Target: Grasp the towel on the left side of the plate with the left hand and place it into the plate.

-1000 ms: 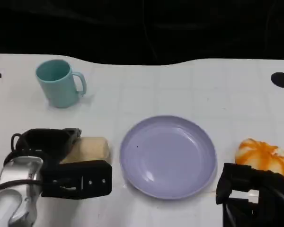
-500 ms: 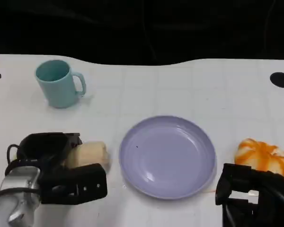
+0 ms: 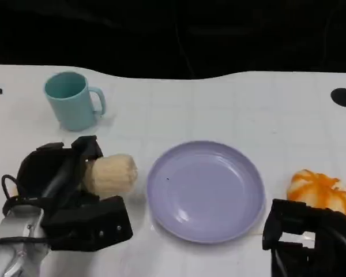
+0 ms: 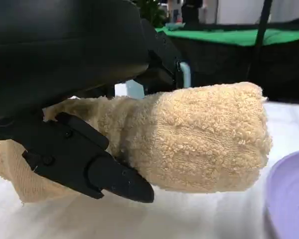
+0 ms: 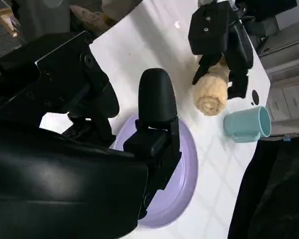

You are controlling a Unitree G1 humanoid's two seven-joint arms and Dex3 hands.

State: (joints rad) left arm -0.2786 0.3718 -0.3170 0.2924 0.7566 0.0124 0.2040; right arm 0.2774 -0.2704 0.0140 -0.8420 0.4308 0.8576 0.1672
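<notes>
Head view: the left hand (image 3: 63, 196) grips the rolled beige towel (image 3: 111, 175), its black fingers (image 3: 81, 158) closed over the roll's near end so that the free end juts out past the fingertips toward the lavender plate (image 3: 205, 190). The towel's free end lies just beside the plate's rim and is not over the plate. Beyond the fingers, farther up the white table (image 3: 248, 109), stands a teal mug (image 3: 74, 101) with its handle turned toward the plate side.

Left wrist view: the towel (image 4: 199, 139) is clamped between an upper finger (image 4: 154, 55) and a lower finger (image 4: 89, 164); the terry roll projects past both tips, and a sliver of the plate (image 4: 289, 199) shows beyond its end.

Right hand (image 3: 311, 239): it sits at the table's near edge, its fingers (image 5: 157, 114) extended and holding nothing, reaching over the plate's rim (image 5: 182, 189) in the right wrist view. An orange-and-white striped pumpkin-like object (image 3: 322, 190) lies just beyond the hand, beside the plate.
</notes>
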